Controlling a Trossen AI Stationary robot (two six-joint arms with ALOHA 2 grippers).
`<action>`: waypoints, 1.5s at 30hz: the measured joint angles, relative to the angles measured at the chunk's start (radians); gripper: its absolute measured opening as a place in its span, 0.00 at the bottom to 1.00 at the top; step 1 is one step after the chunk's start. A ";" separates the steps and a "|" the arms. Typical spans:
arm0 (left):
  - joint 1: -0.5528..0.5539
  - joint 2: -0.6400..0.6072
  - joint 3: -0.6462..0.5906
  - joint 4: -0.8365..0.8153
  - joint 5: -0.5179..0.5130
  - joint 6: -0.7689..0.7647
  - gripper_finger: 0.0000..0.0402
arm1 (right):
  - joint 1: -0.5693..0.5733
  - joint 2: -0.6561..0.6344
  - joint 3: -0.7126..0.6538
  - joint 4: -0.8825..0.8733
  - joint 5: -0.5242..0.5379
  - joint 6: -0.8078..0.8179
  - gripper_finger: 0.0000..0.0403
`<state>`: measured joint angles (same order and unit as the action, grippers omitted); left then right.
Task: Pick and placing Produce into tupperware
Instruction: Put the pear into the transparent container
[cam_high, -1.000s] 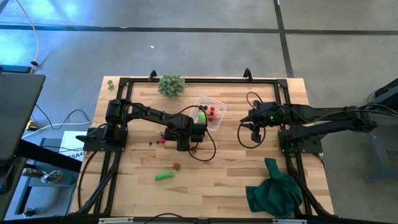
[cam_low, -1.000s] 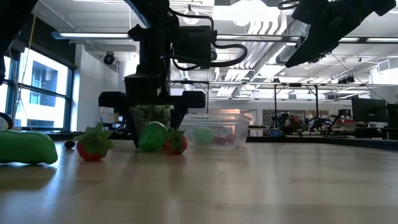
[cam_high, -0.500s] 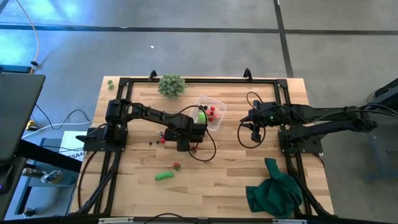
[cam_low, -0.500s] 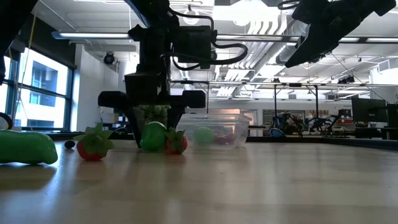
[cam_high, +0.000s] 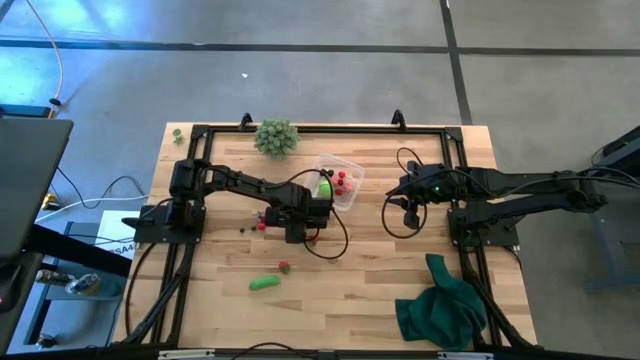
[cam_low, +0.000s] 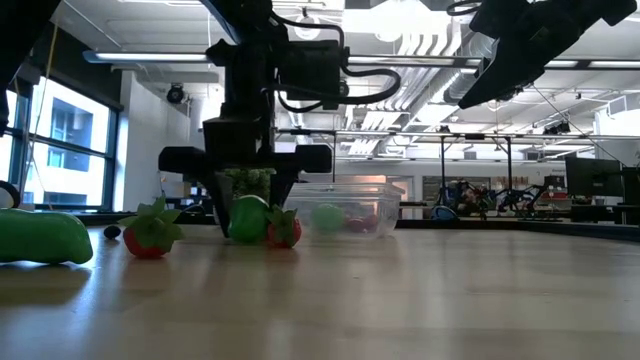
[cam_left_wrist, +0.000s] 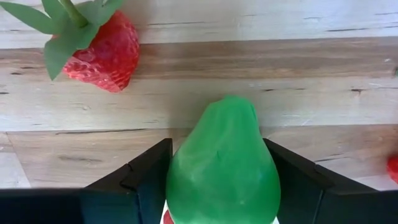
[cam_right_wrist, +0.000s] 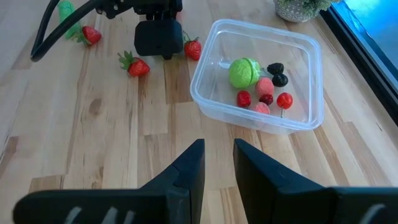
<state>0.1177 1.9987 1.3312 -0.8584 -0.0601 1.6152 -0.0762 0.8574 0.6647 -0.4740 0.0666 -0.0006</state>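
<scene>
My left hand (cam_low: 248, 215) is down on the table (cam_high: 380, 270), closed around a green pear (cam_left_wrist: 222, 168) beside a strawberry (cam_left_wrist: 99, 50), near the tupperware (cam_right_wrist: 258, 78). My right hand (cam_right_wrist: 217, 163) hovers open, well apart.

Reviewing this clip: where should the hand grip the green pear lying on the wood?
Across its wide lower body, from above. The green pear lies flat, narrow end away from the left hand, whose fingers already flank the bulge.

Spiky pale-green ball (cam_high: 275, 136) at the table's (cam_high: 380, 290) far edge, dark green cloth (cam_high: 441, 311) near corner
</scene>
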 joint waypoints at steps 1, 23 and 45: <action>0.000 0.000 0.000 0.002 -0.001 -0.002 0.54 | 0.000 0.000 0.000 0.000 0.000 0.000 0.19; 0.000 -0.005 0.174 -0.107 0.060 -0.369 0.51 | 0.000 0.000 0.000 0.000 -0.004 0.000 0.19; 0.125 -0.035 0.837 -0.260 0.094 -0.508 0.51 | 0.000 0.000 0.000 0.001 -0.003 0.000 0.19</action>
<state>0.2422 1.9636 2.1683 -1.1186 0.0338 1.1073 -0.0765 0.8570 0.6651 -0.4732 0.0639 -0.0002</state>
